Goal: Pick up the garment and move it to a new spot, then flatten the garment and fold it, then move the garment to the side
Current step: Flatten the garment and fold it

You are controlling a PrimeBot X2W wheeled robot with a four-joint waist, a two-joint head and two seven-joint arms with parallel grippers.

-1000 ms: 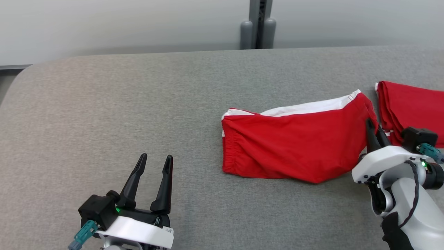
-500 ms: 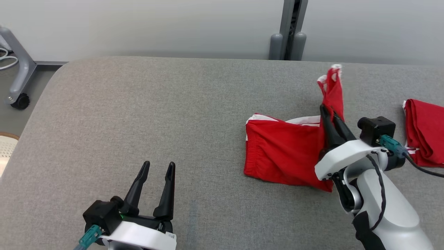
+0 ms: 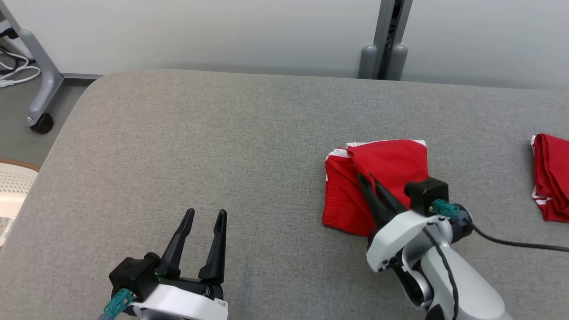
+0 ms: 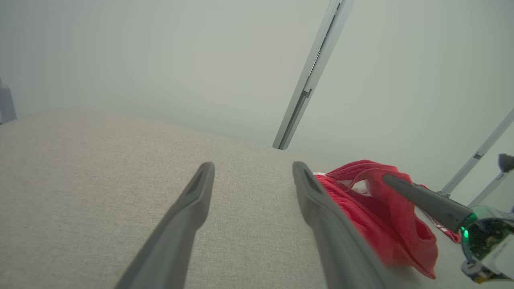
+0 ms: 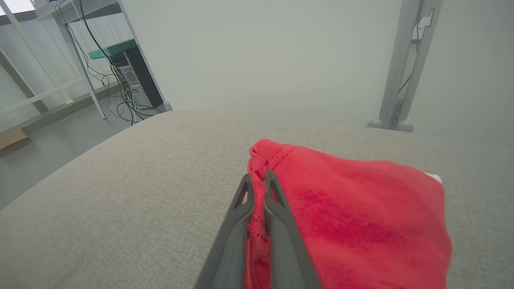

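Grey woven cloth covered the table (image 3: 178,133) across the head view. At far left, off the table, you had a metal frame leg (image 3: 46,86) on a black caster, and below it the corner of a pale mesh basket (image 3: 11,186) on the floor.

Your left gripper (image 3: 206,212) sat at the lower left over bare cloth, spread wide with nothing between its fingers. Its own wrist view agreed: both fingers (image 4: 196,192) stood apart over plain grey surface, with the garment off to their right.

Right of centre lay the garment (image 3: 391,162), red shorts with white trim, doubled over on itself. A red flap was draped across the lower layer, and white edging showed along the far side and at the left corner. It rested on the table, away from both side edges.

Your right gripper (image 3: 366,178) was pinched closed on the near left edge of that top flap. The right wrist view showed a stitched hem bunched between the two closed fingers (image 5: 281,216), with the cloth falling away to the right. A black cable (image 3: 511,242) ran from that wrist toward the right.

At far right, well apart, a second red garment (image 3: 551,178) lay folded, cut off by the picture edge.
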